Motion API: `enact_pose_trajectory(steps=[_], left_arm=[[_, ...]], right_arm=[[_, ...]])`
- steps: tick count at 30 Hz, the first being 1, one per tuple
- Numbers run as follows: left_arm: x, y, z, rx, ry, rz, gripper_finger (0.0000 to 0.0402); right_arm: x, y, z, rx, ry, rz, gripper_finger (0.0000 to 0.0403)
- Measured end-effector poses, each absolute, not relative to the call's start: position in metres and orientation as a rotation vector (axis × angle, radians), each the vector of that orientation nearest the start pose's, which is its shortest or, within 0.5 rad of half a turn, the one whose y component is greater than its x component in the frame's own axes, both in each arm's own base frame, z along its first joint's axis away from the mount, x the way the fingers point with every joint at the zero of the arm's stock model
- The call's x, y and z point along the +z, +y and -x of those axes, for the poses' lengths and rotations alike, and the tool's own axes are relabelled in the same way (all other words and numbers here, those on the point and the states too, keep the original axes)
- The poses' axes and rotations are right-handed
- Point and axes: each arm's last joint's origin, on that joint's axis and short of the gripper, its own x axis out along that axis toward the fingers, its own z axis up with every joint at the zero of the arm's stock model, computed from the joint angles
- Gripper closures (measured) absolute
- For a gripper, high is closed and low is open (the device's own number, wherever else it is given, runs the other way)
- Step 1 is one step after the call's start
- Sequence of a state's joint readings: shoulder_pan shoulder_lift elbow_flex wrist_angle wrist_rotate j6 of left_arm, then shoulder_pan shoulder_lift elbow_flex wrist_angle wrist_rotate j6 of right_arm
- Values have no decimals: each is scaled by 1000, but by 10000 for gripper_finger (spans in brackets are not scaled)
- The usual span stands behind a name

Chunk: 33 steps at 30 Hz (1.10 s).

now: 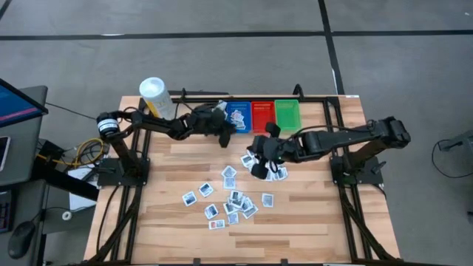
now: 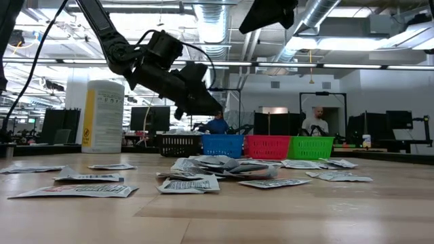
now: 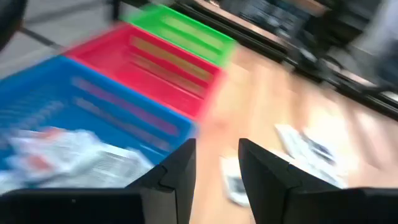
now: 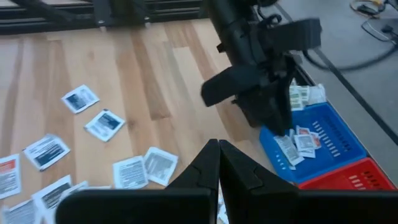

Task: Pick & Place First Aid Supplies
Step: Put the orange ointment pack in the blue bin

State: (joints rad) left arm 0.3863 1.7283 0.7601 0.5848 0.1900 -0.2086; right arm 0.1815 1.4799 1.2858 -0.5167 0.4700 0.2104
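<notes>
The first aid supplies are small flat white packets lying scattered on the wooden table. A few more packets lie inside the blue bin. My left gripper hovers just above the blue bin's near left corner, fingers open with nothing between them; the right wrist view shows my left gripper there too. My right gripper is shut and raised above the table near the packets' far right fringe; nothing shows between its fingers.
A black bin, a red bin and a green bin stand in a row with the blue one along the far edge. A white tub with a yellow label stands at the far left. Bare wood lies at the near edge.
</notes>
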Motion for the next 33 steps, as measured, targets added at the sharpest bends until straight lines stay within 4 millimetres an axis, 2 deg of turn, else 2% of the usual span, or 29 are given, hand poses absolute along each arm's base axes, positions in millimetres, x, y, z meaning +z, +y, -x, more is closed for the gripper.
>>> enact_pose_trajectory(steps=[4, 7, 14, 19, 25, 29, 33], left_arm=[[158, 99, -322, 60, 395, 334, 290], [156, 74, -327, -64, 416, 331, 298], [162, -10, -325, -271, 440, 221, 311], [175, -69, -305, -276, 458, 99, 309], [190, -126, -271, -263, 483, 20, 297], [185, -158, -253, -234, 503, 26, 279], [171, -178, -240, -194, 558, 94, 264]], right_arm=[[317, 58, -314, -309, 637, 23, 402], [315, 70, -313, -289, 638, 1, 402], [306, 110, -306, -259, 640, -42, 402], [297, 144, -298, -274, 610, -65, 402], [280, 181, -293, -270, 590, -113, 402], [268, 201, -294, -252, 572, -132, 402], [251, 218, -300, -227, 562, -145, 402]])
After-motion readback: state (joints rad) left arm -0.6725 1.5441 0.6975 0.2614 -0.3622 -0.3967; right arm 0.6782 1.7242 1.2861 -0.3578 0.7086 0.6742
